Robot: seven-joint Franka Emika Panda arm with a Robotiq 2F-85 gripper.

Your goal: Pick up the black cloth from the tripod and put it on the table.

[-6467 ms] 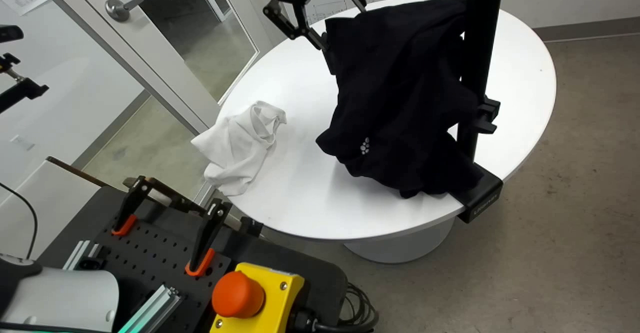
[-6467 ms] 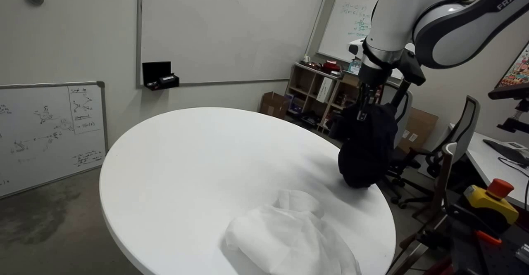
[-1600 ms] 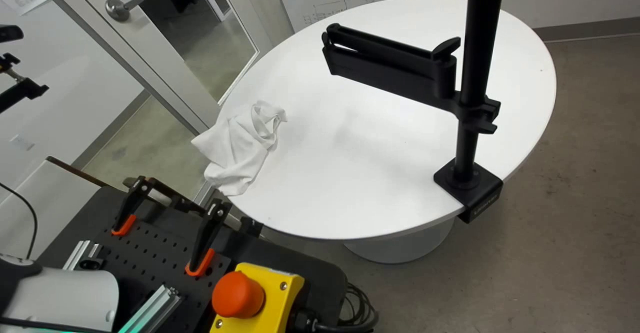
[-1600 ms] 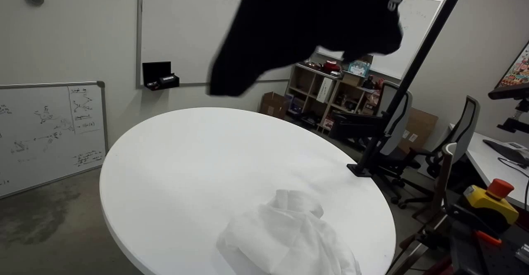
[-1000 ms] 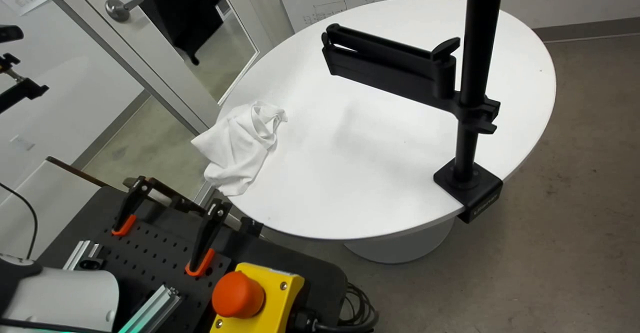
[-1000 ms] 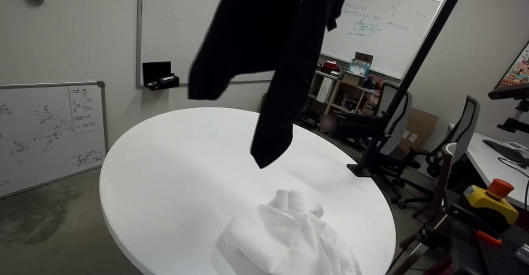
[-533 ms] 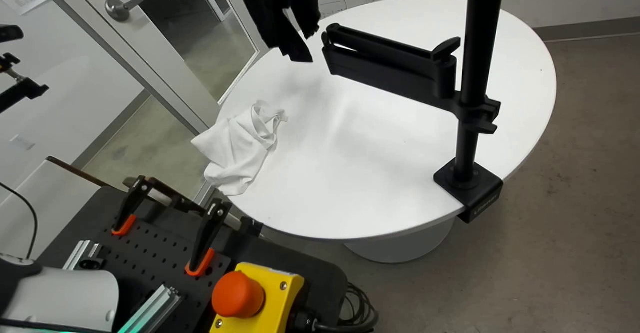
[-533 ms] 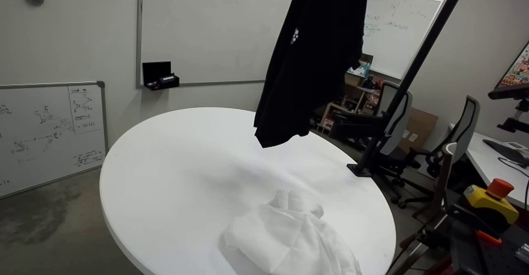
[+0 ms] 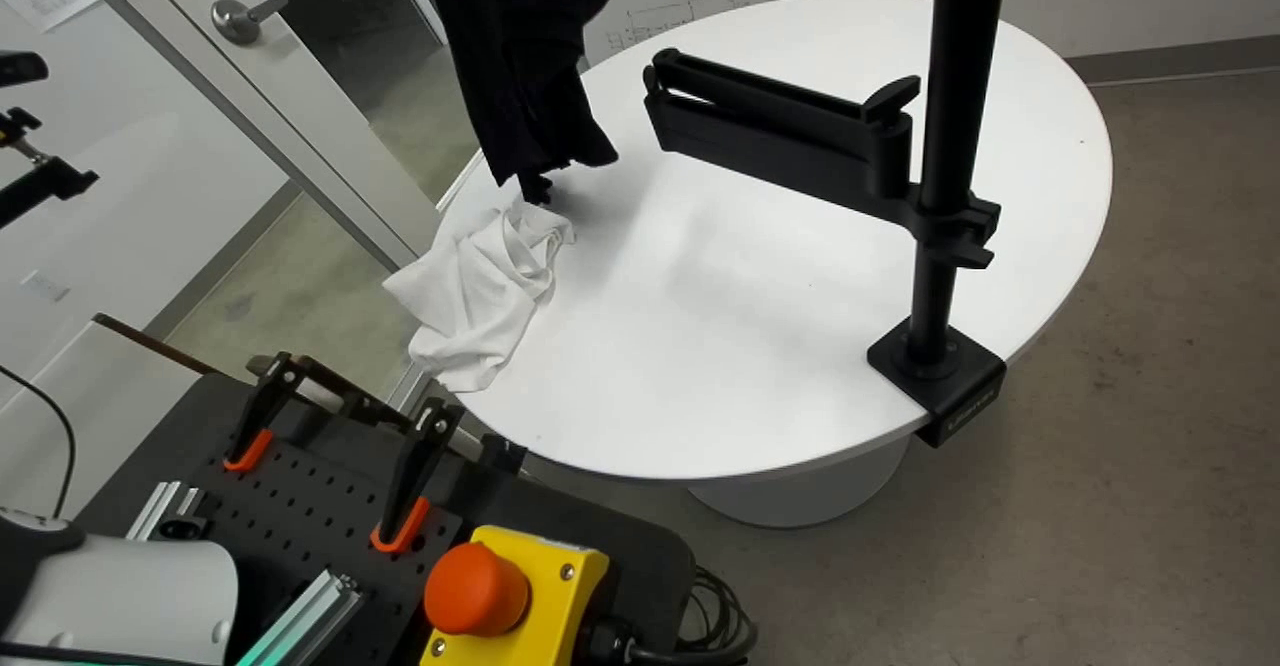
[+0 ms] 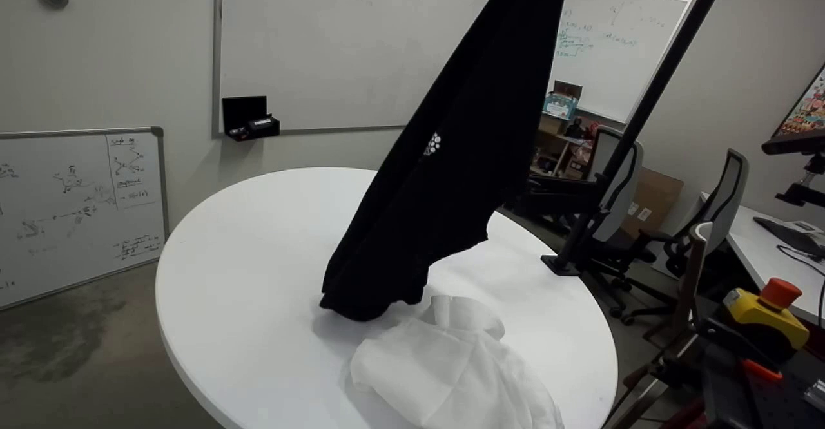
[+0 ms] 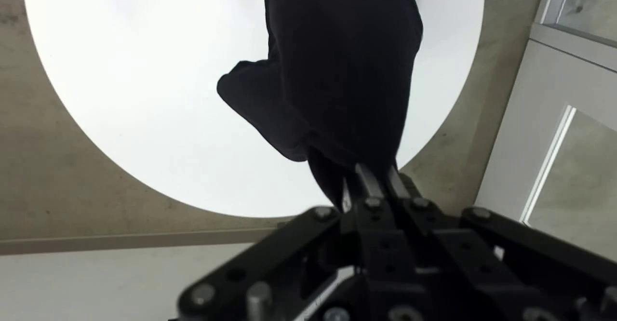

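The black cloth [image 10: 451, 145] hangs down from above over the round white table [image 10: 245, 242], off the tripod. Its lower hem is at or just above the tabletop beside a white cloth [image 9: 480, 296]; I cannot tell whether it touches. In the wrist view my gripper [image 11: 376, 172] is shut on a gathered end of the black cloth [image 11: 347, 70], which droops away from the fingertips. Both exterior views leave the gripper out of frame above. The tripod, a black pole [image 9: 950, 116] with a folded side arm [image 9: 780, 136], is clamped at the table's edge.
In an exterior view a yellow box with an orange-red button [image 9: 475, 591] sits on a dark cart near clamps [image 9: 410, 476]. A glass door [image 9: 330, 116] stands beside the table. Chairs [image 10: 702, 223] are behind the pole.
Several seconds ago the black cloth was draped over the tripod's arm. It has since been lifted off, swung across, and over the last second lowered towards the table near the white cloth.
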